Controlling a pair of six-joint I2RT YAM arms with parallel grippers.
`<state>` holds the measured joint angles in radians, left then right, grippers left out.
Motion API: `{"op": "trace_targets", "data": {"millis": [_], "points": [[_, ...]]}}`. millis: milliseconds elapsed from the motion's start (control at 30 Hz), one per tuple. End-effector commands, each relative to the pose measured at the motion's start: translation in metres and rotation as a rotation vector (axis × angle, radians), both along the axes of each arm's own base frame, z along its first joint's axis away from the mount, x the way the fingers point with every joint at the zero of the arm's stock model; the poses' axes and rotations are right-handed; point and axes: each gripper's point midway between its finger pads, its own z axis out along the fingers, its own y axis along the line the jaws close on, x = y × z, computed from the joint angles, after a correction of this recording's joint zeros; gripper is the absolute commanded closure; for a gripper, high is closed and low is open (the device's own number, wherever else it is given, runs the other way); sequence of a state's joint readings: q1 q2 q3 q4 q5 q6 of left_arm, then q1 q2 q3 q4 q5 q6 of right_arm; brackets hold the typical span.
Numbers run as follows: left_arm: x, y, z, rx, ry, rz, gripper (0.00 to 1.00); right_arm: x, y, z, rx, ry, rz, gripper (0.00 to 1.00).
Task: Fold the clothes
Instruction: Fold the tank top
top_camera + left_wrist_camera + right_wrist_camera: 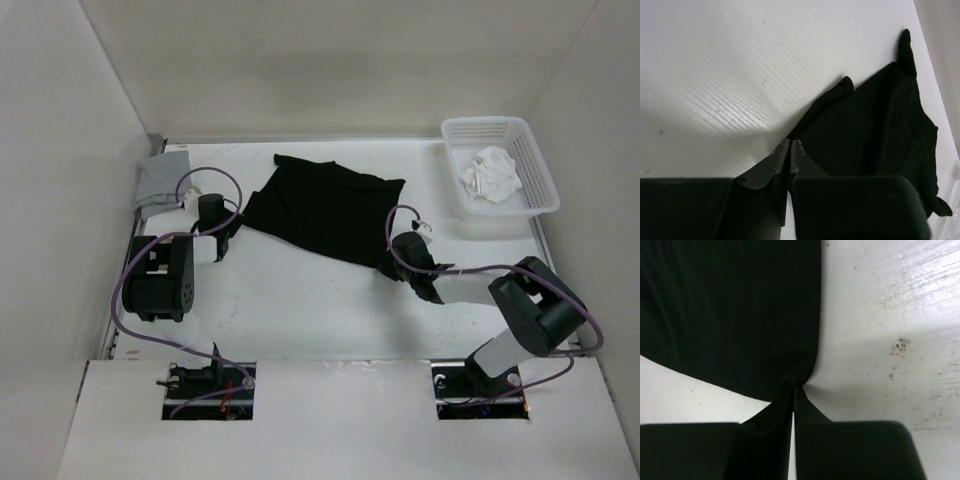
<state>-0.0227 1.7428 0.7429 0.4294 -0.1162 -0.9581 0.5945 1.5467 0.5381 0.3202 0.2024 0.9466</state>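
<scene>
Lying on your desk (300,320): 1 black garment (325,210), thin, soft, rumpled. The left pincer (790,144) and right pincer (794,388) are each clamped on its near edge. Flanking: flat grey cloth (160,180); white lattice basket (484,122) holding crumpled white cloth (490,172).

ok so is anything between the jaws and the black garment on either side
Nothing visible. The left jaws are shut on the garment at its left corner, and the right jaws are shut on its near right edge.
</scene>
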Motion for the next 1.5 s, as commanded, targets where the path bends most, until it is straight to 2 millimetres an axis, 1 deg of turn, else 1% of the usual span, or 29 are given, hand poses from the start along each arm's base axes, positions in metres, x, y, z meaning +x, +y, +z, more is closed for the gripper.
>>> {"op": "trace_targets", "data": {"millis": [0, 33, 67, 100, 133, 233, 300, 333, 367, 400, 467, 533, 567, 600, 667, 733, 767, 833, 900, 967, 1000, 1067, 1100, 1167, 1233, 1300, 1333, 1400, 1467], "points": [[0.004, -0.002, 0.019, -0.010, -0.064, 0.003, 1.00, 0.003, -0.004, 0.003, 0.009, -0.013, -0.026, 0.99], [0.002, -0.003, 0.027, -0.013, -0.082, 0.003, 1.00, 0.004, -0.004, 0.013, 0.016, -0.034, -0.025, 1.00], [-0.001, -0.003, 0.040, -0.017, -0.112, 0.005, 1.00, 0.004, -0.007, 0.024, 0.020, -0.064, -0.026, 1.00], [-0.004, -0.002, 0.056, -0.017, -0.149, 0.012, 1.00, 0.003, -0.008, 0.042, 0.024, -0.108, -0.020, 1.00], [-0.008, 0.000, 0.075, -0.016, -0.191, 0.020, 1.00, 0.003, -0.011, 0.063, 0.028, -0.161, -0.016, 1.00], [-0.031, 0.004, 0.141, -0.005, -0.320, 0.032, 1.00, -0.012, -0.016, 0.125, 0.031, -0.273, 0.002, 1.00], [-0.051, 0.006, 0.190, 0.001, -0.405, 0.035, 1.00, -0.030, -0.024, 0.181, 0.034, -0.369, 0.013, 1.00], [-0.063, 0.008, 0.217, 0.004, -0.456, 0.037, 1.00, -0.041, -0.028, 0.207, 0.037, -0.416, 0.024, 1.00], [-0.073, 0.009, 0.237, 0.006, -0.493, 0.038, 1.00, -0.053, -0.033, 0.233, 0.041, -0.455, 0.030, 1.00], [-0.087, 0.010, 0.265, 0.007, -0.545, 0.039, 1.00, -0.065, -0.039, 0.258, 0.044, -0.493, 0.034, 1.00], [-0.119, 0.011, 0.322, 0.010, -0.654, 0.037, 1.00, -0.092, -0.046, 0.307, 0.063, -0.565, 0.065, 1.00], [-0.154, 0.011, 0.374, 0.027, -0.754, 0.031, 1.00, -0.115, -0.052, 0.348, 0.093, -0.622, 0.097, 1.00], [-0.172, 0.012, 0.395, 0.038, -0.796, 0.033, 1.00, -0.123, -0.054, 0.362, 0.106, -0.642, 0.109, 1.00], [-0.189, 0.013, 0.413, 0.050, -0.834, 0.035, 1.00, -0.136, -0.058, 0.385, 0.135, -0.669, 0.130, 1.00], [-0.215, 0.015, 0.437, 0.075, -0.872, 0.037, 1.00, -0.153, -0.058, 0.409, 0.185, -0.687, 0.168, 1.00], [-0.225, 0.016, 0.444, 0.093, -0.875, 0.031, 1.00, -0.165, -0.053, 0.420, 0.215, -0.687, 0.207, 1.00], [-0.226, 0.015, 0.441, 0.100, -0.858, 0.025, 1.00, -0.170, -0.049, 0.423, 0.222, -0.686, 0.224, 1.00], [-0.220, 0.011, 0.423, 0.101, -0.801, 0.001, 1.00, -0.177, -0.038, 0.421, 0.220, -0.678, 0.256, 1.00], [-0.217, 0.007, 0.393, 0.099, -0.727, -0.019, 1.00, -0.184, -0.026, 0.412, 0.215, -0.662, 0.292, 1.00], [-0.221, 0.004, 0.360, 0.105, -0.655, -0.041, 1.00, -0.190, -0.016, 0.396, 0.225, -0.630, 0.323, 1.00], [-0.226, 0.004, 0.346, 0.110, -0.624, -0.047, 1.00, -0.196, -0.008, 0.384, 0.237, -0.607, 0.349, 1.00], [-0.243, 0.007, 0.316, 0.125, -0.554, -0.046, 1.00, -0.208, 0.006, 0.353, 0.239, -0.544, 0.400, 1.00], [-0.252, 0.011, 0.306, 0.144, -0.525, -0.034, 1.00, -0.215, 0.012, 0.340, 0.243, -0.512, 0.418, 1.00], [-0.270, 0.021, 0.299, 0.186, -0.492, -0.006, 1.00, -0.227, 0.020, 0.317, 0.232, -0.461, 0.456, 1.00], [-0.281, 0.023, 0.302, 0.201, -0.486, -0.008, 1.00, -0.236, 0.024, 0.309, 0.239, -0.433, 0.479, 1.00], [-0.277, 0.020, 0.299, 0.206, -0.460, -0.030, 1.00, -0.236, 0.021, 0.312, 0.238, -0.445, 0.488, 1.00], [-0.270, 0.018, 0.293, 0.204, -0.437, -0.036, 1.00, -0.235, 0.019, 0.313, 0.240, -0.450, 0.489, 1.00], [-0.251, 0.016, 0.277, 0.203, -0.404, -0.032, 1.00, -0.219, 0.008, 0.309, 0.211, -0.467, 0.439, 0.98], [-0.224, 0.012, 0.259, 0.190, -0.378, -0.028, 1.00, -0.192, -0.006, 0.302, 0.153, -0.476, 0.361, 0.97]]}}
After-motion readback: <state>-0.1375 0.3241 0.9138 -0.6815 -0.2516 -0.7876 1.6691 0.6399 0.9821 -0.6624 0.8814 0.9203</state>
